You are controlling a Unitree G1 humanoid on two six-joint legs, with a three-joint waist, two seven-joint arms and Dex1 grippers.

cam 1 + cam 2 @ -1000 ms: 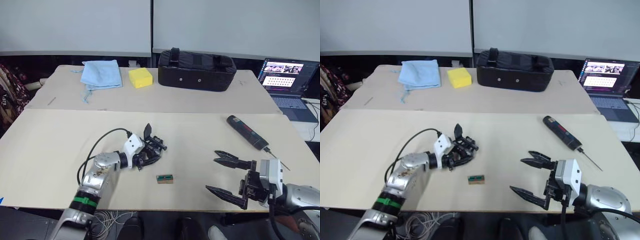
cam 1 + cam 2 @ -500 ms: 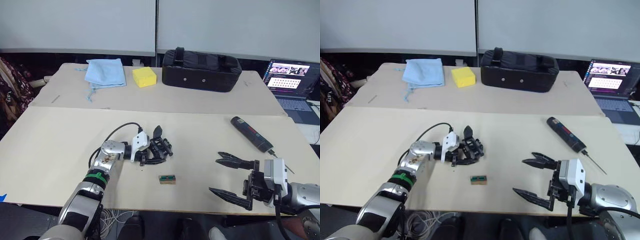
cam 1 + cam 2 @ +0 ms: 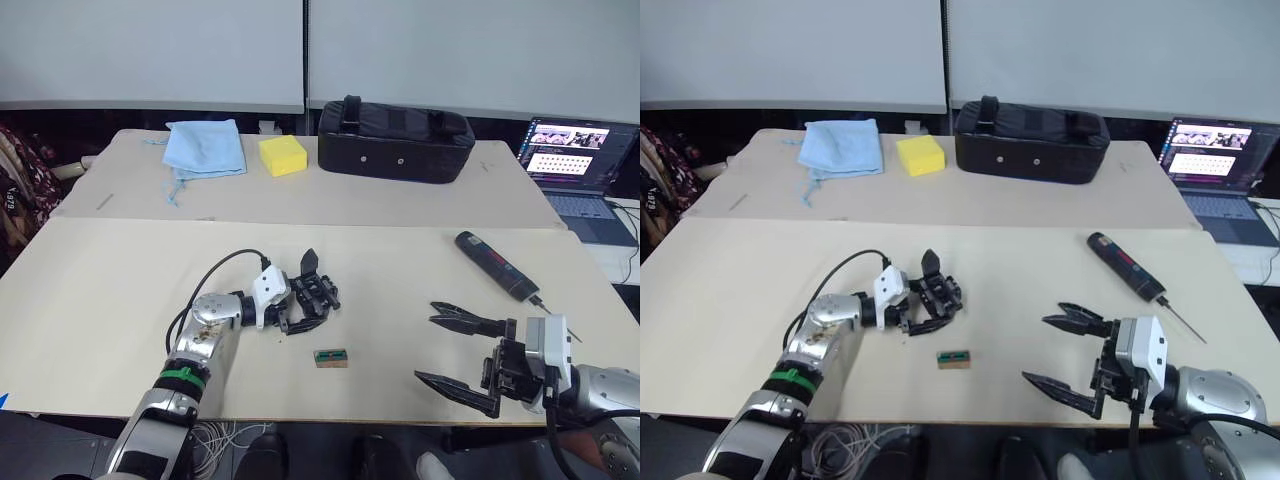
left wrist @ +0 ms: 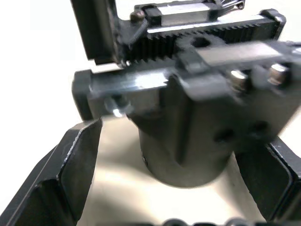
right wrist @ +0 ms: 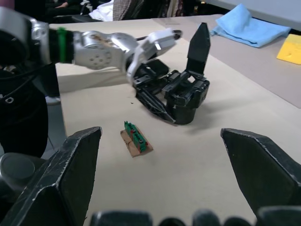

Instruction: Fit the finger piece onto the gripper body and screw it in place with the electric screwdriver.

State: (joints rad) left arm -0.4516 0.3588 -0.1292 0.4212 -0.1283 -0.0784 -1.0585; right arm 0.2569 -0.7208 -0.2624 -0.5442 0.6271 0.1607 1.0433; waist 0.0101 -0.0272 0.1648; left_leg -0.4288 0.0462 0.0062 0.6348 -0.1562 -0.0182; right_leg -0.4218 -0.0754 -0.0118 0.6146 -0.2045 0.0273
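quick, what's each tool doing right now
Left tool: open, fingers either side of the gripper body, not clamped.
Right tool: open, holding nothing.

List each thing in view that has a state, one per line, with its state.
left pincer: open, fingers either side of the gripper body.
gripper body: standing on the table, a black finger sticking up from it.
right pincer: open, empty, above the table.
electric screwdriver: lying flat on the table, untouched.
laptop: lid open, screen lit.
black bag: zipped shut.
blue cloth: folded flat.
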